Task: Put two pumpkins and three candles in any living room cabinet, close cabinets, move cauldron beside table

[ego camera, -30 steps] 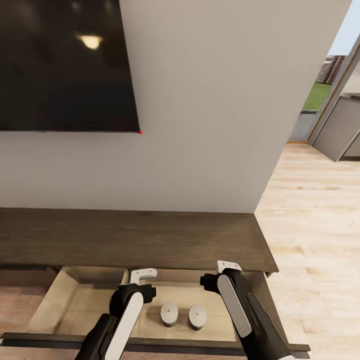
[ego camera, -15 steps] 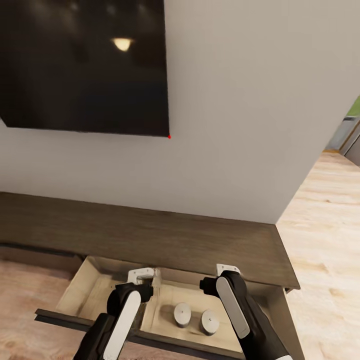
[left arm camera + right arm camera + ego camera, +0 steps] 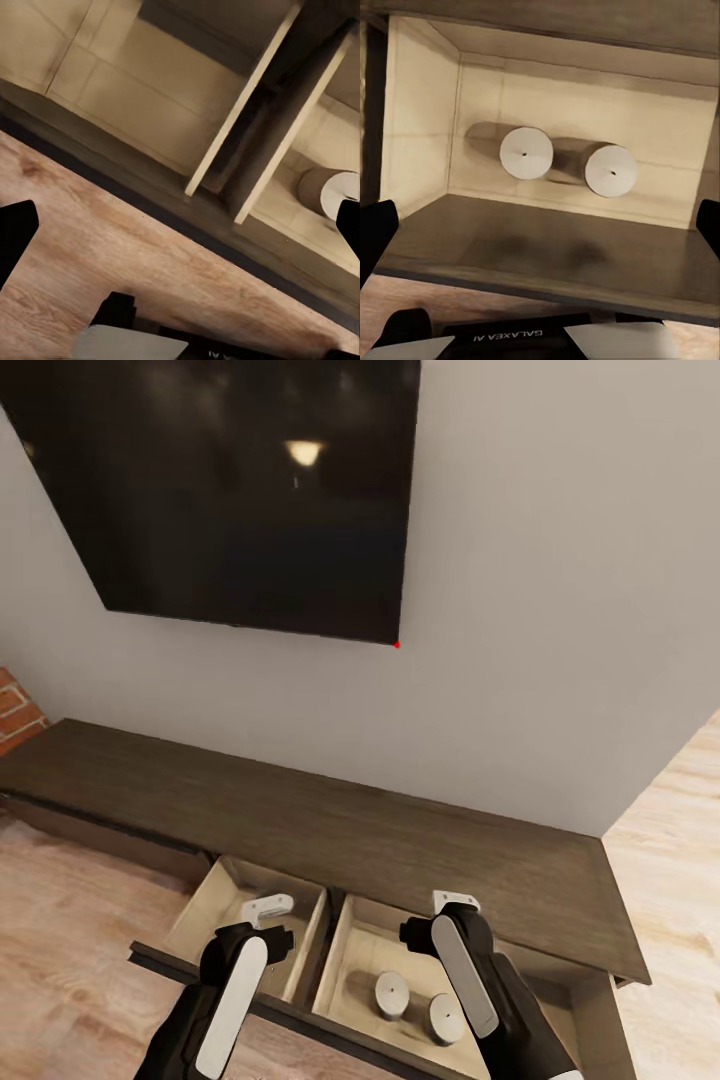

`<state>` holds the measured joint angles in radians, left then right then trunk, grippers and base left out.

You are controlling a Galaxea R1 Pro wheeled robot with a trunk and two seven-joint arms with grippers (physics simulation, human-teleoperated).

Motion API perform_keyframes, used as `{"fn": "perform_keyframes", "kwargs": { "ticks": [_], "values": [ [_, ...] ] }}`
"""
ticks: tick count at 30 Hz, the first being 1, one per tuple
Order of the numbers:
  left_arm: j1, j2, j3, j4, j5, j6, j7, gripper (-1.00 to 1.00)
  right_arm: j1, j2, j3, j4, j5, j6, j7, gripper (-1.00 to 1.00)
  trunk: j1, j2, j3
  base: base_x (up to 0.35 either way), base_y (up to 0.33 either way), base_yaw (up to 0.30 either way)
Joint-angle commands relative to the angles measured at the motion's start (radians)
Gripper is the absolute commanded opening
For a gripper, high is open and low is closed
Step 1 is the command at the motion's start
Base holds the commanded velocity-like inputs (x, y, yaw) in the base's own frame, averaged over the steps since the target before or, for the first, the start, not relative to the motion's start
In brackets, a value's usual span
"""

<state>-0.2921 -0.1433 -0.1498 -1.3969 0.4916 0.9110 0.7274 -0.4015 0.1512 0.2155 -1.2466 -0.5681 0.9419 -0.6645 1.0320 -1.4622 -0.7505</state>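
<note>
The long dark-brown cabinet (image 3: 330, 830) stands against the wall with one wide drawer (image 3: 250, 890) pulled out, pale beige inside. Two grey-white candles (image 3: 391, 992) (image 3: 446, 1017) stand side by side in the drawer's right compartment; they are also in the right wrist view (image 3: 526, 153) (image 3: 611, 170), and one (image 3: 330, 193) is in the left wrist view. My left gripper (image 3: 268, 908) hangs open over the left compartment. Above the candles' compartment my right gripper (image 3: 455, 902) is open and empty. The pumpkins, cauldron and table are out of view.
A large black TV (image 3: 240, 500) hangs on the pale wall above the cabinet. Red brick (image 3: 15, 710) shows at the far left. Light wood floor (image 3: 60, 940) runs in front of the cabinet and past its right end.
The view has swung to the left, so the cabinet, drawer and candles now sit further right and tilted in the picture. The right arm keeps its pose; the left arm has shifted a little to the left.
</note>
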Motion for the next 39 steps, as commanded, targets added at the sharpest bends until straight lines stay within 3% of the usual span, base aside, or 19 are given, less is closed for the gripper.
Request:
{"fn": "perform_keyframes", "kwargs": {
  "ticks": [1,39],
  "values": [
    [-0.001,0.000,0.002,-0.001,0.010,0.002,0.010,1.00,0.000,0.000,0.001,-0.001,-0.009,0.002,-0.010,1.00,-0.004,0.007,0.002,0.000,0.000,0.287],
    [-0.001,0.001,0.013,0.007,0.012,0.002,0.006,1.00,0.000,0.001,0.001,0.013,-0.004,0.003,-0.017,1.00,-0.150,0.273,0.121,0.000,0.000,0.288]
  ]
}}
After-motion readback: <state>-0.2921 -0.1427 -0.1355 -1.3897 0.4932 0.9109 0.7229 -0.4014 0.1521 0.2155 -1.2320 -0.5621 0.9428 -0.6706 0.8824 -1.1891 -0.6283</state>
